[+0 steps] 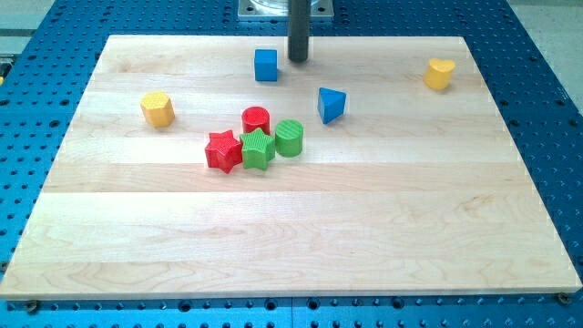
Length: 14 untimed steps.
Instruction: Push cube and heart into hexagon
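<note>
The blue cube sits near the top of the wooden board, left of centre. My tip stands just to the cube's right, a small gap apart. The yellow heart lies at the top right of the board. The yellow hexagon lies at the left side of the board, well down and left of the cube.
A blue triangular block lies right of centre. A cluster sits mid-board: red cylinder, green cylinder, green star, red star. Blue perforated table surrounds the board.
</note>
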### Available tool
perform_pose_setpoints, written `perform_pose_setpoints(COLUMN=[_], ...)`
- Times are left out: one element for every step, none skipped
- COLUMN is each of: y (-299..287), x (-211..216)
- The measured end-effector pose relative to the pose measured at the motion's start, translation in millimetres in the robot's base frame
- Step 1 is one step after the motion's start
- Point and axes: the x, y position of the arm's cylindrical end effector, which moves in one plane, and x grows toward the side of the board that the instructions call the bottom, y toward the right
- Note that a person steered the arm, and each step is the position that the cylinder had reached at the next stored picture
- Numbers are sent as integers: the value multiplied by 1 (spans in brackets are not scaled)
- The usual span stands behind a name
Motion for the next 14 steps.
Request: perform_pose_setpoints(y=[-91, -105, -13, -56, -125, -115, -1, 149, 294, 351, 300, 210, 133, 179], x=[32, 44, 37, 53, 65, 67, 43, 22, -11, -19, 25, 44, 45, 63])
